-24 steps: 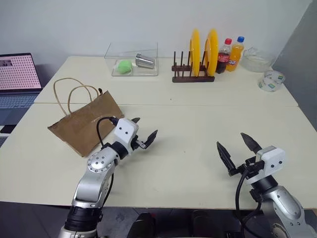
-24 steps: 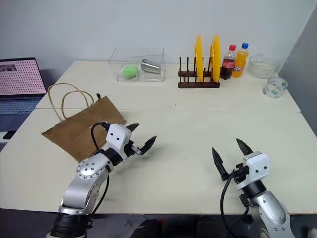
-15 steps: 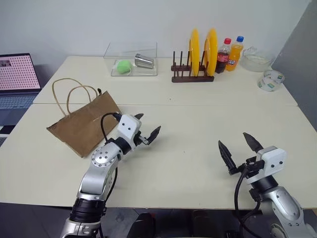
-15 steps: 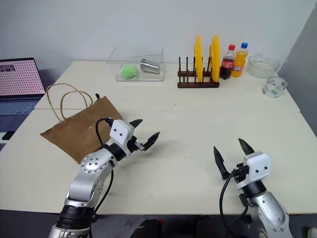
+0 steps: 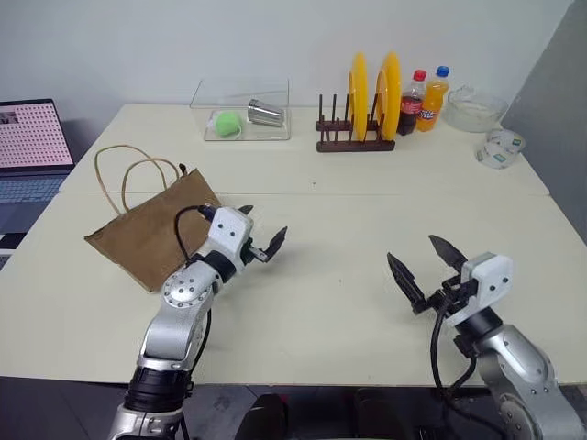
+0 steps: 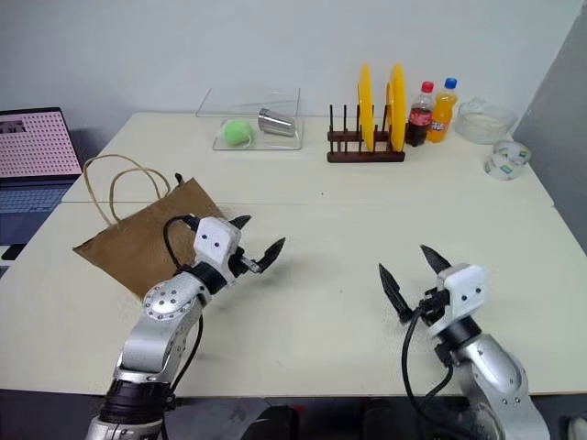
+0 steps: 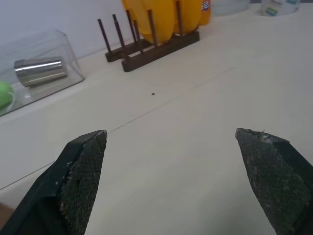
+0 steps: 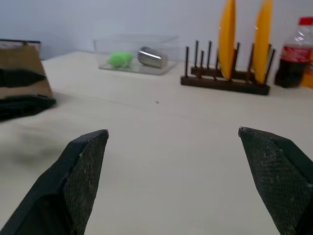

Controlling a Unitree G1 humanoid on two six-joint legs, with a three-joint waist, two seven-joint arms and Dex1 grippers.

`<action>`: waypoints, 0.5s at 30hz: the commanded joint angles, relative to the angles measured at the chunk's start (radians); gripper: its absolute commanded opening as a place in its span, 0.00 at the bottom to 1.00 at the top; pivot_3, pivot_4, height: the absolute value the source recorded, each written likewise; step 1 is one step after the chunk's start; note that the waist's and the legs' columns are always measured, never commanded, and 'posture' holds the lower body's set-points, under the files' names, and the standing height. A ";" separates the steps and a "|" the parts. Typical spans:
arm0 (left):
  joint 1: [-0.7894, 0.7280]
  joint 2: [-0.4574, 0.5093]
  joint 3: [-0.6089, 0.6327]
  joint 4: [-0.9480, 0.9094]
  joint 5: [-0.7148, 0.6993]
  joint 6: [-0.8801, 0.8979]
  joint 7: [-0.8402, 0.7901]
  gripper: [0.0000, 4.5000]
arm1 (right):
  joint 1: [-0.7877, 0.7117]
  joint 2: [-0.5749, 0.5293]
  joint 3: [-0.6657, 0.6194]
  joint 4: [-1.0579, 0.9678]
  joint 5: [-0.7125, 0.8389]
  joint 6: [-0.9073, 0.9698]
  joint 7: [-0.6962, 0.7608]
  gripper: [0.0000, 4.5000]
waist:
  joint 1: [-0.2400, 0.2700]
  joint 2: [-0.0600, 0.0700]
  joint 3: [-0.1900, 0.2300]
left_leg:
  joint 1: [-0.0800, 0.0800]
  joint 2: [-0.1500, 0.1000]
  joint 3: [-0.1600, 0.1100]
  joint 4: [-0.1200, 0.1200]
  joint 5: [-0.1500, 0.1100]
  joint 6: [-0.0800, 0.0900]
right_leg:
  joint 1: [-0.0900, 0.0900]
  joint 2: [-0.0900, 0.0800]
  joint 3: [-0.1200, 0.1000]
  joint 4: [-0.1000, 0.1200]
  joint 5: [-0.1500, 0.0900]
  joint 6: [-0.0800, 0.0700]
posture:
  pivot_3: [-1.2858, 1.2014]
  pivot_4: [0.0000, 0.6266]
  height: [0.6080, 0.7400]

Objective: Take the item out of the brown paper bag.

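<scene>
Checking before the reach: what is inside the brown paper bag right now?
Only a small dark tip of something shows at the mouth. The brown paper bag lies on the table, its paper covering the rest; only its cord handles and that tip show outside.

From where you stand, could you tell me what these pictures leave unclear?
- Contents of the kraft-brown paper bag with looped cord handles: head views, mostly hidden by its own paper side.
- Labels on the cola and orange soda bottles: head views, too small.
- Open laptop: head views, cut off by the edge.
</scene>
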 commanded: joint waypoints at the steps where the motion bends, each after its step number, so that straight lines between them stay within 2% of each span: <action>1: 0.046 0.028 0.117 -0.102 -0.061 0.022 0.017 0.99 | -0.128 -0.050 0.016 -0.051 0.107 0.074 0.073 1.00 | 0.000 0.000 0.000 | 0.000 0.000 -0.001 0.000 0.000 0.000 | 0.000 0.000 -0.001 0.000 0.000 0.000 | 0.52 0.24 1.00; 4: 0.097 0.046 0.190 -0.156 -0.115 0.060 0.010 0.99 | -0.209 -0.081 0.018 -0.017 0.155 0.108 0.115 1.00 | 0.006 0.000 0.000 | 0.000 0.000 -0.001 0.000 0.000 0.000 | 0.000 0.000 -0.002 0.000 0.000 0.000 | 0.52 0.24 1.00; 8: 0.151 0.124 0.356 -0.193 -0.234 0.159 -0.023 0.99 | -0.283 -0.100 0.035 0.061 0.179 0.108 0.184 1.00 | 0.011 -0.001 0.000 | -0.002 -0.001 -0.002 0.000 0.000 0.000 | 0.000 -0.001 -0.002 -0.002 0.000 0.000 | 0.52 0.24 1.00; 11: 0.160 0.208 0.479 -0.157 -0.331 0.257 -0.061 0.99 | -0.315 -0.107 0.061 0.114 0.174 0.092 0.241 1.00 | 0.009 -0.001 0.000 | -0.002 0.000 -0.002 0.000 0.000 0.000 | 0.000 0.000 -0.003 -0.001 0.000 0.000 | 0.52 0.24 1.00; 15: 0.124 0.314 0.591 -0.046 -0.386 0.314 -0.086 0.99 | -0.349 -0.110 0.086 0.164 0.176 0.081 0.303 1.00 | 0.008 -0.001 0.000 | -0.001 -0.001 -0.002 0.000 0.000 0.000 | 0.000 0.000 -0.003 -0.001 0.000 0.000 | 0.52 0.24 1.00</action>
